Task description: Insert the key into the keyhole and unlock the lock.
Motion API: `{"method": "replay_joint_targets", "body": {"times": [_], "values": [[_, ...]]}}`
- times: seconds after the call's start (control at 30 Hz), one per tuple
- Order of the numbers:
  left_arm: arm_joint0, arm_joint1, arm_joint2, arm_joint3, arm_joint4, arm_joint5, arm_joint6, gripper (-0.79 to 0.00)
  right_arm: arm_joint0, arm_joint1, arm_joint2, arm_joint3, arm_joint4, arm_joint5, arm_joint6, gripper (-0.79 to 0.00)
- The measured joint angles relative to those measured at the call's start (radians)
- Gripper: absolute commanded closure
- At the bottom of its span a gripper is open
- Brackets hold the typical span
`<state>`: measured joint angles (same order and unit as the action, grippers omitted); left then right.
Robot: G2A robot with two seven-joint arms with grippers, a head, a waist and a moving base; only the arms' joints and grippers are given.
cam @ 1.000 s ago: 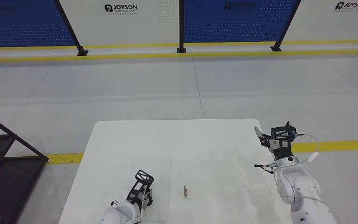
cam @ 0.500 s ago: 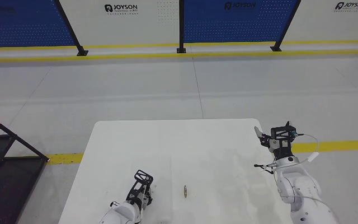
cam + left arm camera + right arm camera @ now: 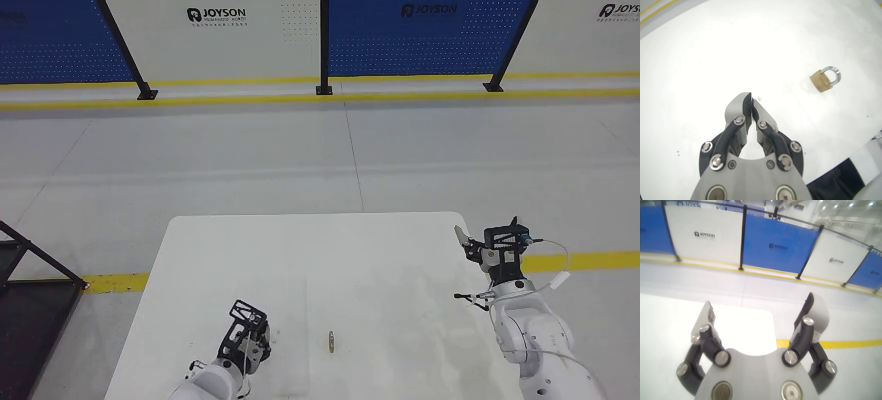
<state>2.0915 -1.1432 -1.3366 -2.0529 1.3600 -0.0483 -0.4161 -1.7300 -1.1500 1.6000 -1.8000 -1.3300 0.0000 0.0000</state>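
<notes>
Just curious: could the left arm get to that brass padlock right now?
Probably yes: the padlock lies on the table near the left gripper, with nothing between them.

White bench (image 3: 400,250) with rounded corners; the surface carries a few small dark specks. One brass padlock (image 3: 820,81) with a silver shackle (image 3: 835,74) lies directly on it, toward the near edge and roughly midway across its width.

The padlock (image 3: 330,342) lies on the worktop (image 3: 350,260) near its front edge, about midway along. The left tool (image 3: 248,318) is over the same edge, left of the padlock and apart from it. The right tool (image 3: 488,238) is at the right edge, near the far corner.
</notes>
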Motion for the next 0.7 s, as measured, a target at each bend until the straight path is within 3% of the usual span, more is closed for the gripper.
{"method": "replay_joint_targets", "body": {"times": [0.27,0.43,0.7], "values": [[0.127,0.012,-0.13,-0.061,-0.186,-0.175,0.335,0.0,0.0,0.0,0.0,0.0,0.0,0.0,0.0,-0.785],[0.202,0.02,-0.215,-0.029,-0.3,-0.38,0.619,0.0,0.0,0.0,0.0,0.0,0.0,0.0,0.0,-0.785],[0.194,0.032,-0.307,0.083,-0.338,-0.706,0.899,0.0,0.0,0.0,0.0,0.0,0.0,0.0,0.0,-0.785]]}}
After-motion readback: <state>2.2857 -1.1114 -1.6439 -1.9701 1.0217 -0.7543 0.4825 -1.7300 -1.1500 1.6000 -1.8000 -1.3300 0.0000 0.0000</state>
